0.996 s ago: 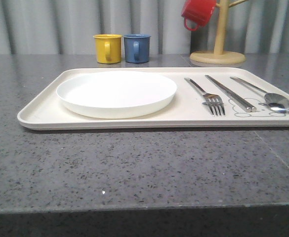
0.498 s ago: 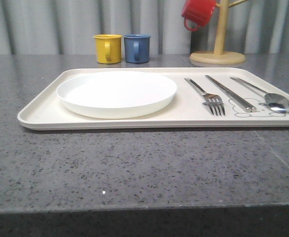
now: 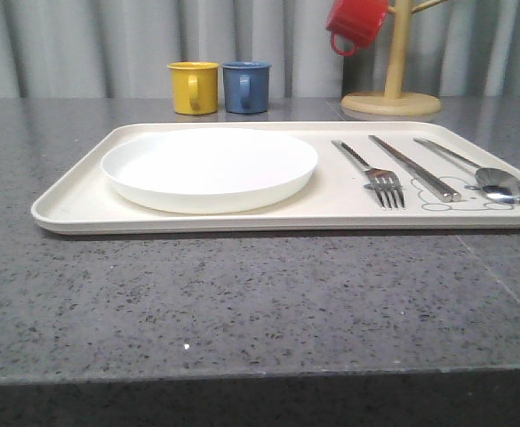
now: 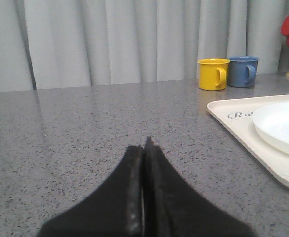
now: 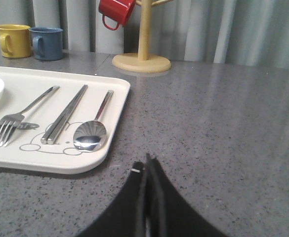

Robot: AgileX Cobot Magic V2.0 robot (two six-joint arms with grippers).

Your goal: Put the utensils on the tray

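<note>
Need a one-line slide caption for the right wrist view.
Fork, chopsticks and spoon on the tray; right gripper shut.

front camera sitting low at the counter edge, facing the tray close up; both wrist cameras looking level, flanking it, sharing its corners.

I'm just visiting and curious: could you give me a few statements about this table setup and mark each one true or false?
1. The fork, chopsticks and spoon all lie on the tray. True.
2. The white plate sits to the right of the cutlery. False: it is on the tray's left part.
3. The red mug hangs on the wooden mug tree. True.
4. The right hand holds the spoon. False: it is shut, empty, off the tray.
5. The left hand is wide open. False: it is shut.
</note>
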